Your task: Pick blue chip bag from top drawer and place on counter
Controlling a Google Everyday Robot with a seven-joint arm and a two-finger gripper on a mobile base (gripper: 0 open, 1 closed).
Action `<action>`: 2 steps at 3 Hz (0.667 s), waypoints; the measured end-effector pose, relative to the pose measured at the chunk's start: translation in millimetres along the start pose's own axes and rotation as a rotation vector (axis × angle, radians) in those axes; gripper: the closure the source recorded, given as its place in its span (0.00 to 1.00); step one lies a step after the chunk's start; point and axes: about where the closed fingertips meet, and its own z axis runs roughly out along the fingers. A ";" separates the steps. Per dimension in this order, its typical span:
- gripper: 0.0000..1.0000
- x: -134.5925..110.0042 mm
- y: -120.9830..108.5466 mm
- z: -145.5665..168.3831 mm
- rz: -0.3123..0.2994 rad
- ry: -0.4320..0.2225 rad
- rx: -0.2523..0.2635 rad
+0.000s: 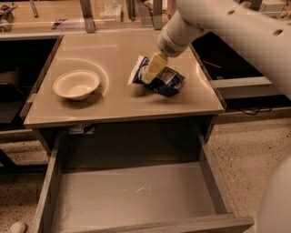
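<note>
The blue chip bag (167,80) lies crinkled on the counter (113,50), right of centre, with its white panel to the left. My gripper (151,70) reaches down from the upper right and sits over the bag's left part, a little above its surface. The white arm fills the upper right corner. The top drawer (132,195) is pulled out below the counter's front edge. Its grey floor shows only a few crumbs and dust.
A white round bowl (76,84) stands on the left side of the counter. A wooden bench (54,11) with metal posts runs along the back. A grey frame rail (236,82) lies to the right, and speckled floor shows on both sides of the drawer.
</note>
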 end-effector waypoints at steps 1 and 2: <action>0.00 -21.5 2.6 -61.8 -0.010 0.121 0.140; 0.00 -20.0 22.9 -136.0 0.025 0.242 0.255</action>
